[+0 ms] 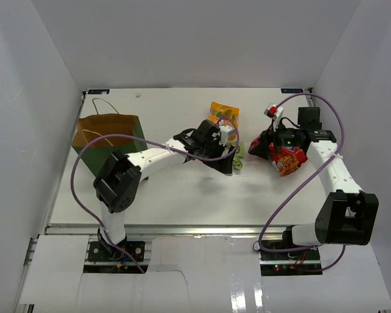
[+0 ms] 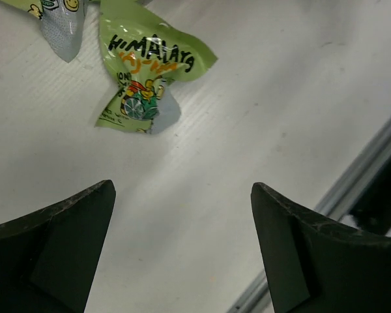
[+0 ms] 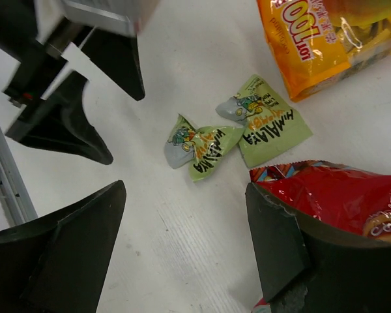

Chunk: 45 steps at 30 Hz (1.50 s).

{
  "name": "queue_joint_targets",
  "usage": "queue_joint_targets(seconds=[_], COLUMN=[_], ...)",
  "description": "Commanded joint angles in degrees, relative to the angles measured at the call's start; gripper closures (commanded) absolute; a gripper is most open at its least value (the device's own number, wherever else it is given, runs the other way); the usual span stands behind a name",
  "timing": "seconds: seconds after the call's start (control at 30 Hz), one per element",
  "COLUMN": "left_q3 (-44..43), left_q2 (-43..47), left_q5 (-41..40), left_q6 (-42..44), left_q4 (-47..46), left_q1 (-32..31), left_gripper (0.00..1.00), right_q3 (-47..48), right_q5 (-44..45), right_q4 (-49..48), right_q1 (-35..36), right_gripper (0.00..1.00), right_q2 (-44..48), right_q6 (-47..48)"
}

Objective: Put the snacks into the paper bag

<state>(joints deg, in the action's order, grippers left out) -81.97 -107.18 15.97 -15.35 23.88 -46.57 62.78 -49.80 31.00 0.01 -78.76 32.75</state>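
The dark green paper bag (image 1: 107,138) stands open at the far left. My left gripper (image 1: 224,162) is open and empty, low over the table just short of a green sachet (image 2: 146,78). A second green sachet (image 2: 58,19) lies beyond it. My right gripper (image 3: 186,195) is open and empty. The red chip bag (image 3: 339,199) lies on the table well below its right finger. In the right wrist view the two green sachets (image 3: 199,147) (image 3: 267,120), the orange-yellow pouch (image 3: 326,39) and my left gripper (image 3: 124,129) lie ahead. The brown bar and the pink and silver sachets are out of view.
White walls enclose the table on the left, back and right. A metal rail (image 1: 182,229) runs along the near edge. Purple cables loop over both arms. A small red and white object (image 1: 271,110) sits on my right gripper.
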Motion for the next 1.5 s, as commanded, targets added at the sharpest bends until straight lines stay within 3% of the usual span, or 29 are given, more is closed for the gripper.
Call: queue_joint_targets(seconds=[0.0,0.27,0.5,0.63,0.77,0.93,1.07,1.2,1.3,1.47], left_q3=[-5.3,-8.0,-12.9,-15.1,-15.1,-13.0,-8.7,-2.8,2.2,5.9], left_q2=[-2.7,-10.2,-16.3,-19.1,-19.4,-17.4,-13.1,-1.2,9.9,25.5], left_q5=[-3.1,-7.3,-15.8,-19.5,-21.1,-21.9,-21.4,-19.5,-20.2,-29.6], left_q6=[10.2,15.2,17.7,17.2,16.5,15.9,13.0,8.0,3.4,-1.3], left_q4=[-0.7,-4.0,-4.6,-4.7,-4.9,-6.0,-6.5,-6.5,-6.2,-0.7], left_q1=[-1.4,-3.9,-6.2,-6.3,-6.3,-6.3,-6.3,-6.3,-6.2,-5.0], left_gripper=[0.04,0.05,0.12,0.21,0.42,0.58,0.77,0.91,0.96,0.96], right_q3=[0.8,2.8,2.6,2.9,3.2,3.9,5.7,7.8,10.1,12.5], right_q5=[-1.6,-3.7,-5.0,-5.1,-5.4,-5.7,-5.7,-5.9,-6.5,-4.4], right_q4=[0.8,0.9,1.1,1.2,1.3,1.4,1.9,3.5,7.5,12.2], right_q1=[-2.6,-4.1,-4.1,-4.1,-4.4,-4.4,-4.4,-4.4,-4.1,-1.3], right_gripper=[0.2,0.2,0.2,0.2,0.2,0.2,0.2,0.2,0.2,0.2], right_q2=[0.7,-1.7,-2.4,-2.3,-2.4,-2.9,-3.3,-4.3,-6.6,-9.0], right_q6=[3.8,3.5,3.0,2.9,2.9,2.8,3.1,4.3,7.9,12.9])
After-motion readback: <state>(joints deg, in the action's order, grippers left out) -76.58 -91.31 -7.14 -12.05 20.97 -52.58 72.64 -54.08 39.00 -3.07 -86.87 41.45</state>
